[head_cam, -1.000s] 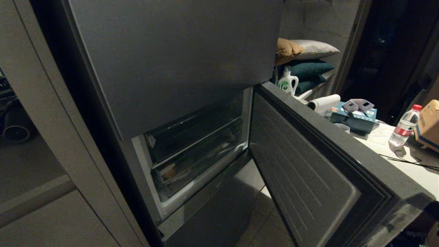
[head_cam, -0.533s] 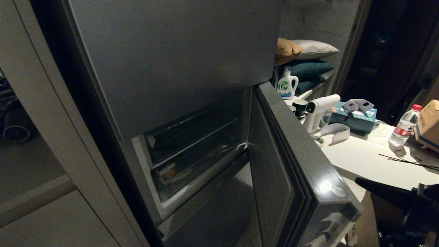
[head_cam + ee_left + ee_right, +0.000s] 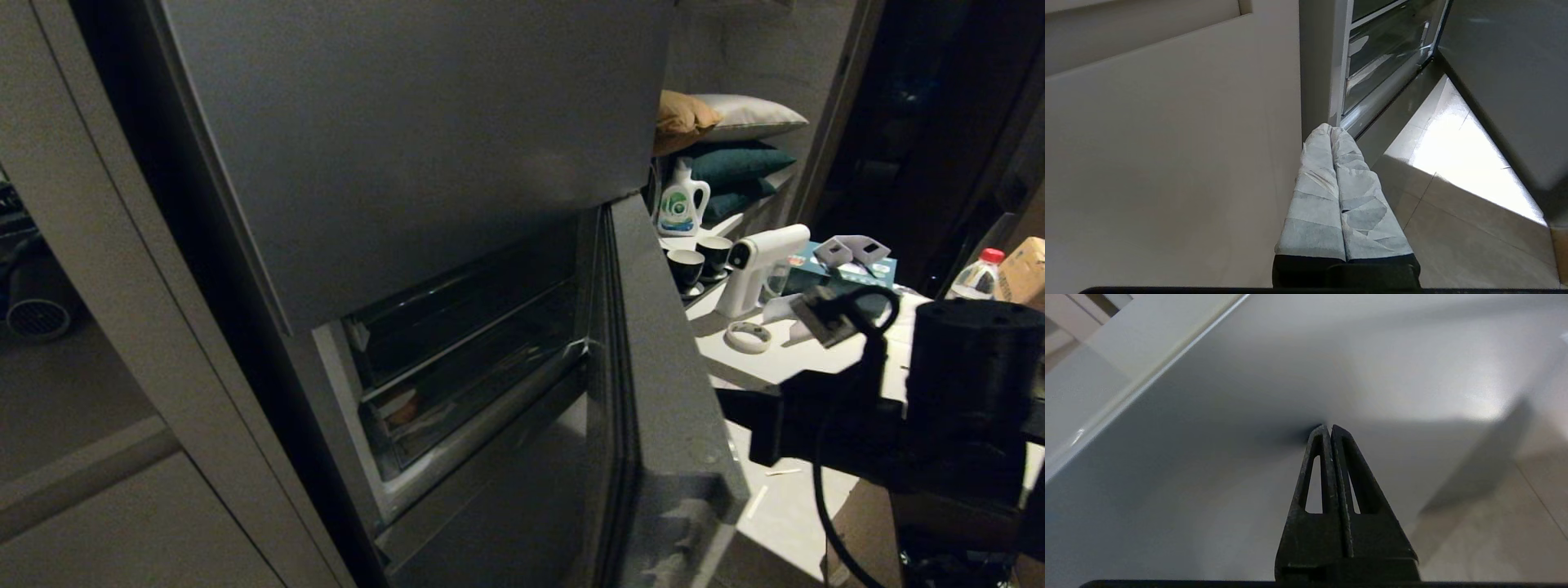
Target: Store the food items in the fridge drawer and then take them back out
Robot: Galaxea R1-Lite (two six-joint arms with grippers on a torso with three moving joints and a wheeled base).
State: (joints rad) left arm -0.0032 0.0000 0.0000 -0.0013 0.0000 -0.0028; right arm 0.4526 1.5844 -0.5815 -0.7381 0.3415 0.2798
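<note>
The fridge drawer [image 3: 478,359] is a clear bin low in the fridge, pushed in behind its glossy front; it also shows in the left wrist view [image 3: 1388,53]. A tan-brown food item [image 3: 400,411] shows faintly through the front at the drawer's left end. The lower fridge door [image 3: 653,359] stands half shut, edge-on to me. My right gripper [image 3: 1328,428] is shut and empty, its tips against the door's grey outer face; its black arm [image 3: 824,425] reaches in from the right. My left gripper [image 3: 1331,130], wrapped in white, is shut and empty, parked low beside the fridge.
A white table [image 3: 784,498] behind the door holds a white spray gun [image 3: 759,261], two dark cups [image 3: 702,257], a tape roll [image 3: 747,336], a detergent bottle [image 3: 680,204] and a water bottle [image 3: 971,278]. Beige cabinets [image 3: 90,343] stand left of the fridge.
The lower fridge door has swung from wide open to about half shut. My right arm has come into the head view from the right, behind the door.
</note>
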